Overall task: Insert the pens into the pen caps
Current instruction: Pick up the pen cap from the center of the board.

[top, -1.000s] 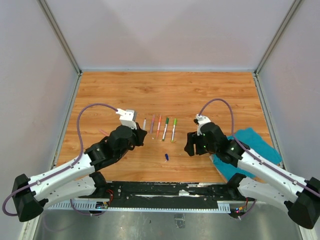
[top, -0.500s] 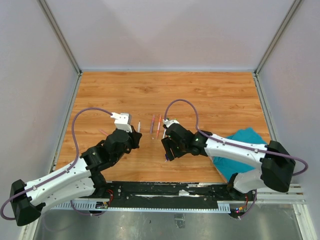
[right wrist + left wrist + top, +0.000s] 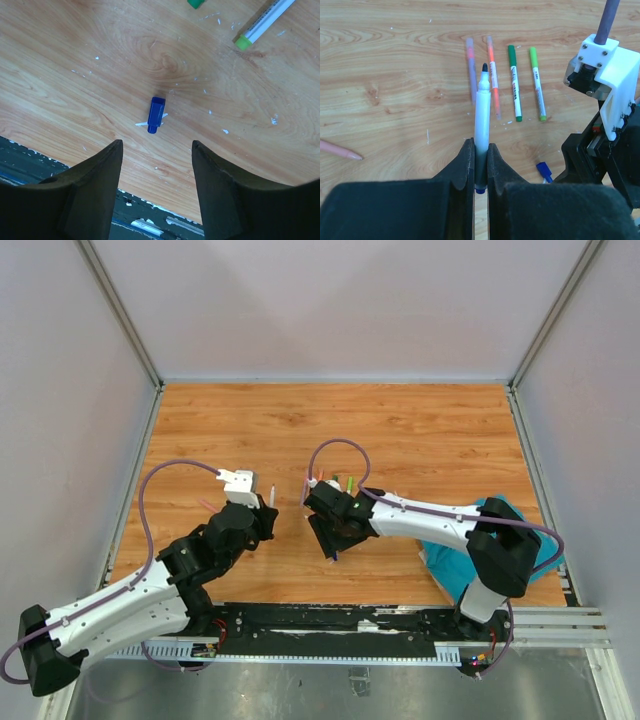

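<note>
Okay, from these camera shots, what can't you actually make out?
Top view: the right arm covers most of the pens; an end of the light green pen shows.
Left wrist view: the pink object is cut off by the left edge.
Left wrist view: fingers of the left gripper hide the table lower down.
Right wrist view: the dark green pen lies mostly past the top edge.

Left arm [image 3: 120, 605]: white links, black joints, a black base.
Right arm [image 3: 430, 522]: the same white shells and black joints.
Cables [image 3: 150, 477]: thin and purple, one looped on each arm.
Wrist mount [image 3: 605, 60]: white angular block with small dark screws.
Fingers [image 3: 92, 187]: matte black, thick, tapered.
</note>
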`<state>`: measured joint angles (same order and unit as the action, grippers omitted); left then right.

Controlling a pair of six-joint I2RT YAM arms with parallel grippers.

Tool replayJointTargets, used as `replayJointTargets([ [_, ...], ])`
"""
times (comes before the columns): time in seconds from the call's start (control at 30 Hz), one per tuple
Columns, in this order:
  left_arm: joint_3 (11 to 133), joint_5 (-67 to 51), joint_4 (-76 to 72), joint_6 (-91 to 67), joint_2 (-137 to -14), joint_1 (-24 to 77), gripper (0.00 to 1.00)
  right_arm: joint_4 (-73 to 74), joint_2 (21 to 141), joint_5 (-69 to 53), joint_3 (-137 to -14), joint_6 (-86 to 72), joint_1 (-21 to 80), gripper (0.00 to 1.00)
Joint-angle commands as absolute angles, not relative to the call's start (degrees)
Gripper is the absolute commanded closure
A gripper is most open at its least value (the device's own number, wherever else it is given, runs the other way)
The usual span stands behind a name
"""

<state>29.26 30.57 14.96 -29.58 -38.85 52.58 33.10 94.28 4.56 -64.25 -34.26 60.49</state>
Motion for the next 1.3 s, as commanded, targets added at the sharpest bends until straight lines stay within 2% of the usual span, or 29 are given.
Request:
replayJointTargets([
  [0.0, 28.39, 31.38, 13.82, -28.57, -39.13, 52.29, 1.0, 37.69, 96.72, 5.3, -67.41, -34.59, 61.94, 0.43],
  [0.27, 28.77, 32.16, 14.42, -28.48, -38.95, 52.29, 0.99, 37.55, 101.67, 4.62, -70.49, -33.72, 62.23, 0.49],
  [0.5, 29.4, 32.51, 15.46, -28.61, -38.82, 52.29, 0.99, 37.49, 105.01, 5.27, -72.63, -34.1, 62.19, 0.6],
  [0.87, 29.82, 32.83, 15.91, -28.61, -38.67, 52.29, 1.0, 37.97, 107.15, 5.89, -72.07, -35.07, 62.14, 0.62],
  [1.27, 29.84, 32.81, 15.97, -28.98, -38.56, 52.29, 0.99, 35.01, 107.67, 3.44, -68.73, -35.53, 60.7, 0.73],
])
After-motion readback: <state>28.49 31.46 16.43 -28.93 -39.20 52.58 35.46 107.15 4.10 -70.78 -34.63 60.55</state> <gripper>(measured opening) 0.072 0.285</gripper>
